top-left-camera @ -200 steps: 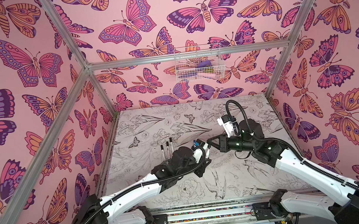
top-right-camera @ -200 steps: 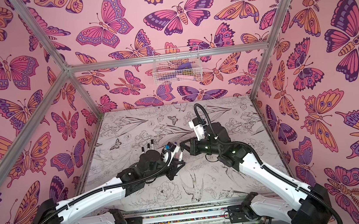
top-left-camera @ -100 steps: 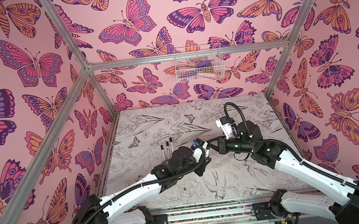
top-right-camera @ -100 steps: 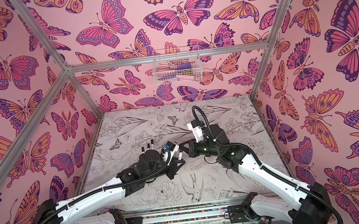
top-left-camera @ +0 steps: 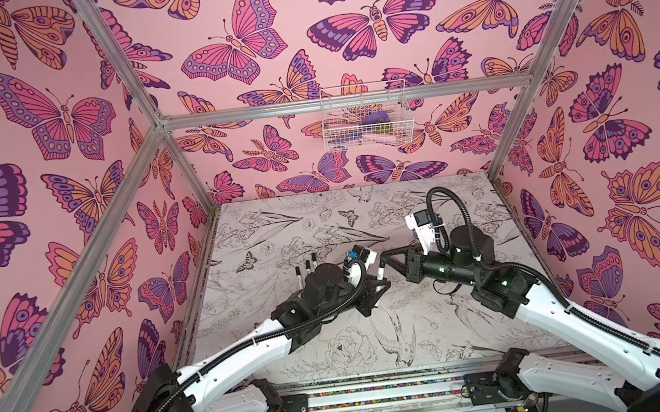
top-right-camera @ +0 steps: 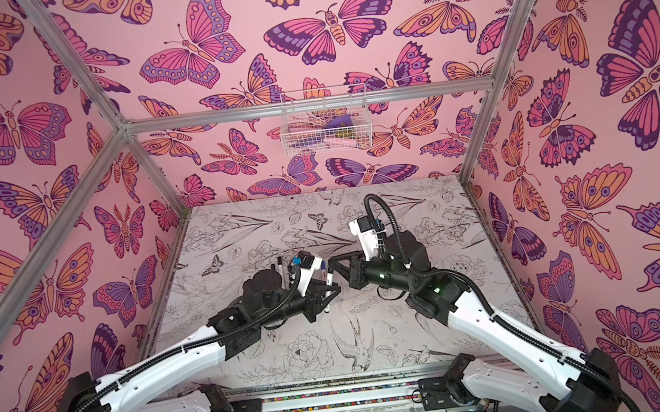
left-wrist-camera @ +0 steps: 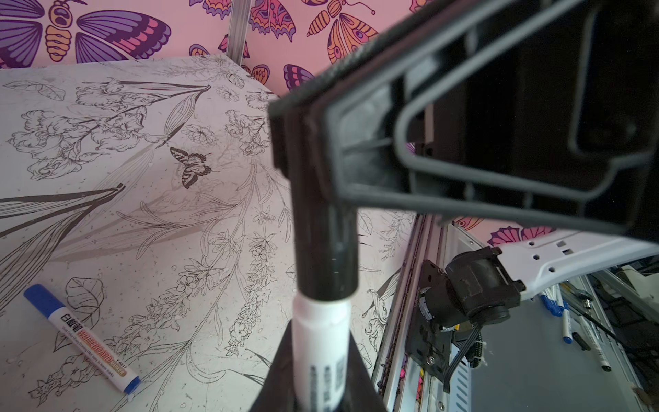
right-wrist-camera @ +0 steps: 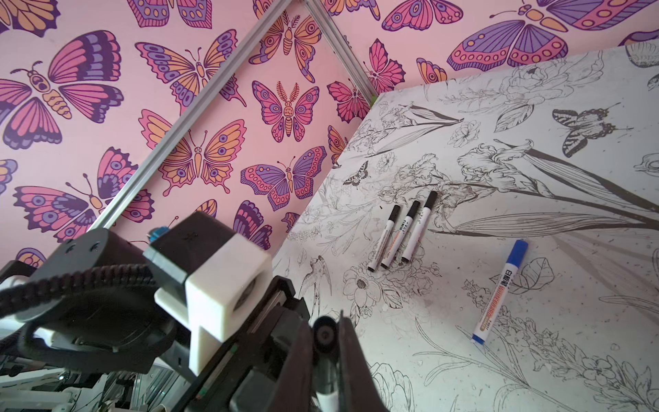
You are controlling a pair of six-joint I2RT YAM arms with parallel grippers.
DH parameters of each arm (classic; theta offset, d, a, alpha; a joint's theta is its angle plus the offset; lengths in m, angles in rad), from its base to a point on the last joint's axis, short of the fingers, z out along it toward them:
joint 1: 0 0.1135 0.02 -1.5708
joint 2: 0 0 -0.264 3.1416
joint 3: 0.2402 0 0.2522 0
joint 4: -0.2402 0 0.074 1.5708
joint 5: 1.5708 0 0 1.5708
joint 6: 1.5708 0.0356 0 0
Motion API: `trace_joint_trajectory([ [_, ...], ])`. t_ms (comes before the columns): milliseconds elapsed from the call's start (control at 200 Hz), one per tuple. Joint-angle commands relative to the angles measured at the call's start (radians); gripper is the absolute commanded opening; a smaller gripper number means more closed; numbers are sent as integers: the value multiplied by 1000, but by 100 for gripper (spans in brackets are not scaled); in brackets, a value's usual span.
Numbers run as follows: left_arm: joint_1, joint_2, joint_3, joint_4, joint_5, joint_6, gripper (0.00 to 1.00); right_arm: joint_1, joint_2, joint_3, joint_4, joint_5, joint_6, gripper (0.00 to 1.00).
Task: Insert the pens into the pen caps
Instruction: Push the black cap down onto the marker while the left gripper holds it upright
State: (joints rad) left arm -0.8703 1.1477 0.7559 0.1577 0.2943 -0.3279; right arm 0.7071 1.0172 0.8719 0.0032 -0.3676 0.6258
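Observation:
My left gripper (left-wrist-camera: 318, 347) is shut on a white pen (left-wrist-camera: 320, 342), which also shows in both top views (top-left-camera: 380, 277) (top-right-camera: 329, 279). A black pen cap (left-wrist-camera: 325, 249) sits over that pen's tip. My right gripper (right-wrist-camera: 326, 332) is shut on the pen cap (right-wrist-camera: 325, 335), and the two grippers meet over the middle of the table (top-left-camera: 386, 257). Three black-capped pens (right-wrist-camera: 399, 237) lie side by side on the table, seen behind the left wrist (top-left-camera: 307, 268). A blue-capped pen (right-wrist-camera: 497, 290) (left-wrist-camera: 82, 335) lies apart from them.
A white wire basket (top-left-camera: 366, 128) hangs on the back wall. Pink butterfly walls with aluminium posts (top-left-camera: 187, 176) enclose the flower-printed table (top-left-camera: 336, 357). A rail (top-left-camera: 381, 389) runs along the front edge. More pens (left-wrist-camera: 565, 317) lie beyond the table.
Almost nothing differs. The right wrist rocked slightly left and back while pen and cap stayed together in both grips.

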Motion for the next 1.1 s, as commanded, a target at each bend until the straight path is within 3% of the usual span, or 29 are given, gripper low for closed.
trace_joint_trajectory([
  [0,37,-13,60,31,-49,15,0,27,-14,-14,-71,-120,-26,1],
  [325,33,-2,80,-18,-79,64,0,128,27,42,-193,-161,-130,2],
  [666,29,-59,34,84,-188,99,0,128,-36,27,-195,-123,-124,2],
  [921,-53,-77,-12,204,-297,322,0,129,-34,81,-286,-221,-197,2],
  [1092,-72,-71,-47,287,-303,349,0,130,-20,133,-388,-254,-278,5],
])
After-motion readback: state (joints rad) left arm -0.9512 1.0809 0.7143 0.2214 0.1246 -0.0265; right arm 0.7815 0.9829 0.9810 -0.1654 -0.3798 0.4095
